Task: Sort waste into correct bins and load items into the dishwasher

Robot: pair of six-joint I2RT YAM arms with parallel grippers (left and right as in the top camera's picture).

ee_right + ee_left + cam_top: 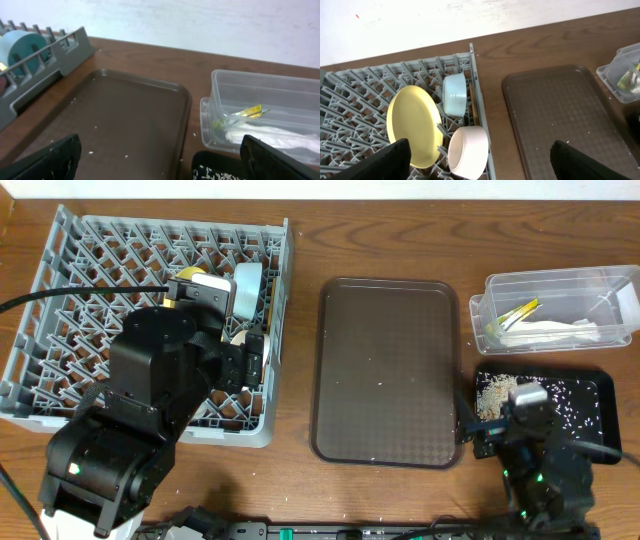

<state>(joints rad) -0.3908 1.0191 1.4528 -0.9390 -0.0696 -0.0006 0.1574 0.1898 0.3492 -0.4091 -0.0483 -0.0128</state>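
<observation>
The grey dish rack (70,280) holds the yellow plate (412,125), the light blue bowl (454,94), the white bowl (467,151) and the wooden chopsticks (472,105), all near its right wall. My left gripper (482,167) is open and empty high above the white bowl. The clear tub (560,285) holds the green-and-orange wrapper (518,313) and the white napkin (555,332). The black tray (600,395) holds rice scraps (490,395). My right gripper (160,162) is open and empty, well above the black tray's left end.
A large dark brown serving tray (388,370) lies between the rack and the bins, with a few rice grains on it. My left arm covers the rack's front right part. A white wall runs behind the table.
</observation>
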